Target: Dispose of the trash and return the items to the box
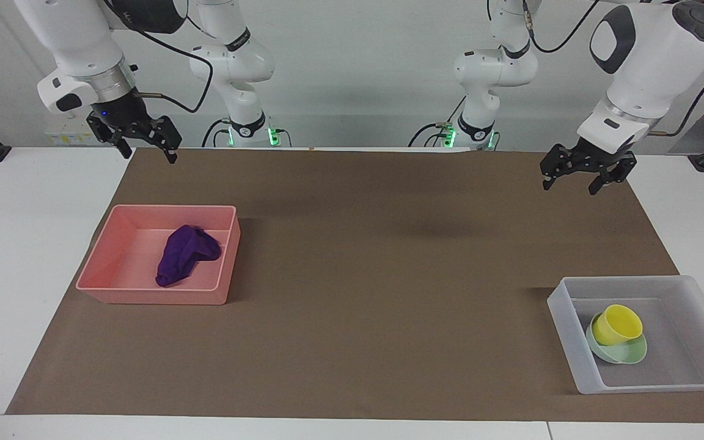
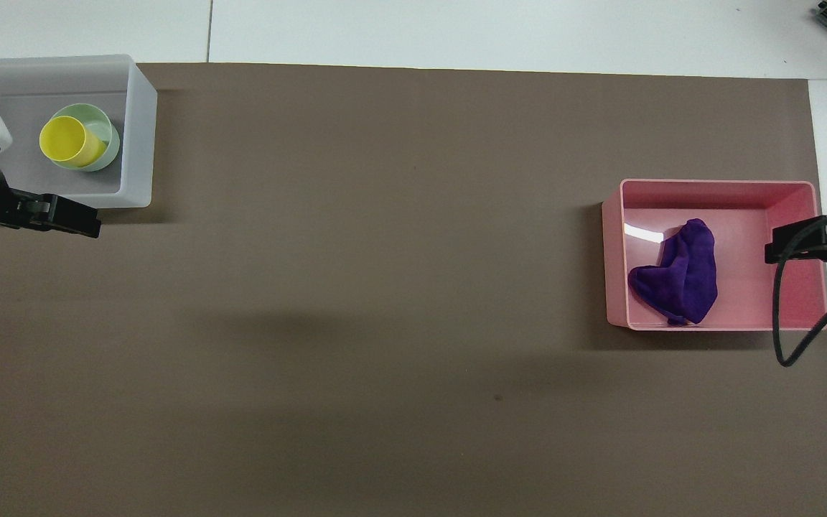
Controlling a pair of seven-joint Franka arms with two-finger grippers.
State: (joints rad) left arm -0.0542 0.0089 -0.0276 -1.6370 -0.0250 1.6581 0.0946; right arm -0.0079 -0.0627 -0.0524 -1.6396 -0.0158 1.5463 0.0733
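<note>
The purple rag (image 1: 184, 260) lies crumpled in the pink tray (image 1: 150, 297), also seen in the overhead view as rag (image 2: 679, 276) in tray (image 2: 715, 185). The yellow cup (image 1: 618, 322) rests tilted in the mint-green bowl (image 1: 632, 353) inside the translucent box (image 1: 577, 348); the overhead view shows cup (image 2: 65, 138), bowl (image 2: 105, 129) and box (image 2: 139, 129). My left gripper (image 1: 572, 185) is open and empty, up in the air over the mat's edge, apart from the box (image 2: 87, 222). My right gripper (image 1: 149, 154) is open and empty, raised over the mat's corner near the pink tray (image 2: 774, 251).
A brown mat (image 1: 358, 275) covers most of the white table (image 1: 28, 244). The pink tray is toward the right arm's end, the box toward the left arm's end. A black cable (image 2: 787, 323) hangs from the right arm over the pink tray's edge.
</note>
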